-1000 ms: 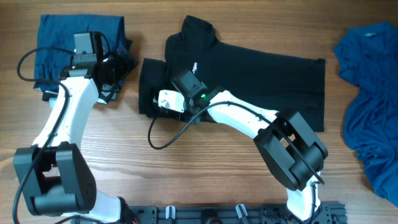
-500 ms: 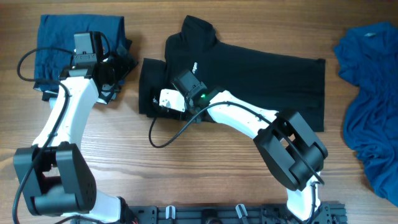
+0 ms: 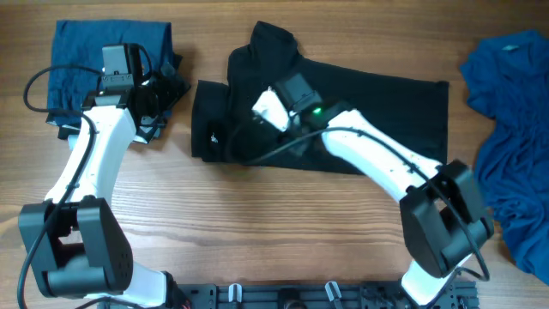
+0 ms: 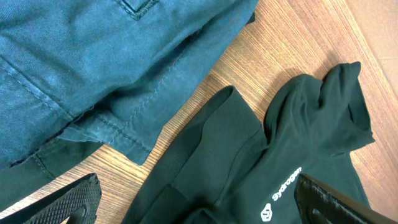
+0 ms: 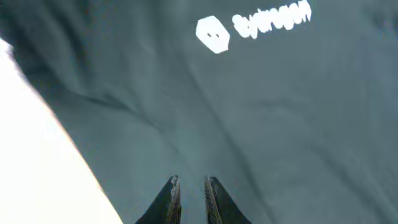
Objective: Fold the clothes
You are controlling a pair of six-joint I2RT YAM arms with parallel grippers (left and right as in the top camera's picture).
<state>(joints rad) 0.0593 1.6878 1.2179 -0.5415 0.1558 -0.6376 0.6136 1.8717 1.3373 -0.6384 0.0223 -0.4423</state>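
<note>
You're mid-fold on the shirt [image 3: 377,103]: right fingers [image 5: 169,202] hover nearly closed, holding nothing; left fingers [image 4: 68,200] gape wide, empty. Next, probably: pinch its left edge, fold rightward.

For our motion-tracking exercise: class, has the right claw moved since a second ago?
Yes. Seen from overhead, the right claw has moved up and right across the black shirt, away from the folded blue garment, toward the hem.
</note>
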